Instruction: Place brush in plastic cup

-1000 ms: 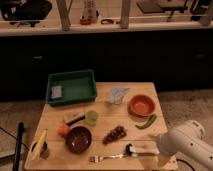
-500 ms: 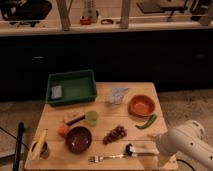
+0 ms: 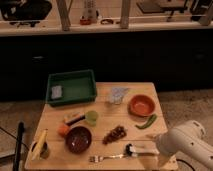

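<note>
The brush (image 3: pixel 141 149) lies flat near the table's front edge, with its black bristle head pointing left and its white handle pointing right. The small light green plastic cup (image 3: pixel 91 116) stands upright left of the table's middle, behind the maroon bowl (image 3: pixel 78 139). My gripper (image 3: pixel 161 149) is at the front right, at the right end of the brush handle, under the white arm housing (image 3: pixel 186 142). It is above the table and does not touch the handle.
A silver fork (image 3: pixel 107 158) lies just left of and in front of the brush. Dark grapes (image 3: pixel 116 134), a green pepper (image 3: pixel 146 122), an orange bowl (image 3: pixel 142 105), a clear wrapper (image 3: pixel 118 95), a green tray (image 3: pixel 71 86), and a can with a yellow item (image 3: pixel 41 146) stand on the wooden table (image 3: pixel 107 107).
</note>
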`<state>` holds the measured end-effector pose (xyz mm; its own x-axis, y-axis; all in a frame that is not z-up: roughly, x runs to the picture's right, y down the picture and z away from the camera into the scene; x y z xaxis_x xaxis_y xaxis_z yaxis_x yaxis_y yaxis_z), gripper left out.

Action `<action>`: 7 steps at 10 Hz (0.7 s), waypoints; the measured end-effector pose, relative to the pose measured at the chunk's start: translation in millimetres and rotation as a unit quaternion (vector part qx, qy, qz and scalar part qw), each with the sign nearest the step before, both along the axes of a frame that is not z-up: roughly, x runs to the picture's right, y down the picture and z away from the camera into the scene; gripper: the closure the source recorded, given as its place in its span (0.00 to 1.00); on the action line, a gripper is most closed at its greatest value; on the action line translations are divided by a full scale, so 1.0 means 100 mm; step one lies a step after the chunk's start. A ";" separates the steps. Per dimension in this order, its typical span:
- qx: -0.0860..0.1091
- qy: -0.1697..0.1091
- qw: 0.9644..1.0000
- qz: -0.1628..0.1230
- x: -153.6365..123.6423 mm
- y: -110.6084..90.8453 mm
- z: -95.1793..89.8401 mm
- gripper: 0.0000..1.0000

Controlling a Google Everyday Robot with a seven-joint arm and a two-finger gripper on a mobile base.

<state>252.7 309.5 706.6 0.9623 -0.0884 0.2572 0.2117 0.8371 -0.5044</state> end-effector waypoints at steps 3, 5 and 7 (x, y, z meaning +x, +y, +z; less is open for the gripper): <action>-0.008 0.003 1.000 0.018 0.10 0.13 0.16 0.20; -0.016 0.005 1.000 0.025 0.14 0.20 0.28 0.20; -0.026 0.008 0.999 0.030 0.18 0.26 0.37 0.22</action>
<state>270.2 335.1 743.4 0.9695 -0.0174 0.2446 0.1538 0.8202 -0.5511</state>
